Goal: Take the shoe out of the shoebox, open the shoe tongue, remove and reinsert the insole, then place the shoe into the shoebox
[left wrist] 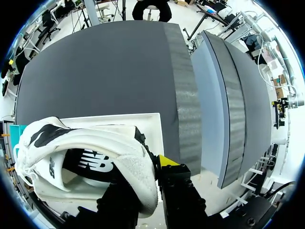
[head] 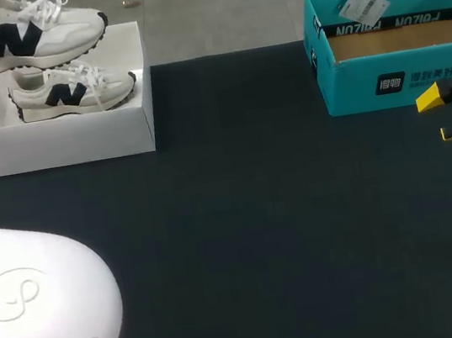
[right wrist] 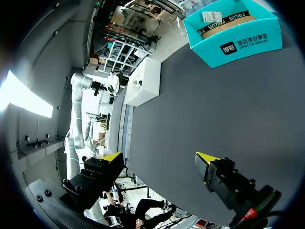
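Shoebox (head: pixel 59 134), white and lidless, sits at the far left corner of the dark counter (head: pixel 258 215). A teal box (head: pixel 367 88), also lidless, stands at the far right corner, well apart from it.

One shoe (head: pixel 27 33), white with dark markings, hangs above the shoebox's far side, sole down. The left tool (left wrist: pixel 143 176) is clamped on its heel: in the left wrist view one yellow-tipped finger (left wrist: pixel 167 161) presses the heel's side, the other finger is mostly hidden behind the shoe, and the shoe's mouth faces the camera with the shoebox wall (left wrist: pixel 157 124) below. A second shoe (head: pixel 70 92) lies inside the shoebox, just beneath the held one.

The right tool (head: pixel 443 114) hovers at the counter's right edge, just in front of the teal box (right wrist: pixel 233 43), fingers spread wide with nothing between them (right wrist: pixel 159 160), far across the counter from both shoes.
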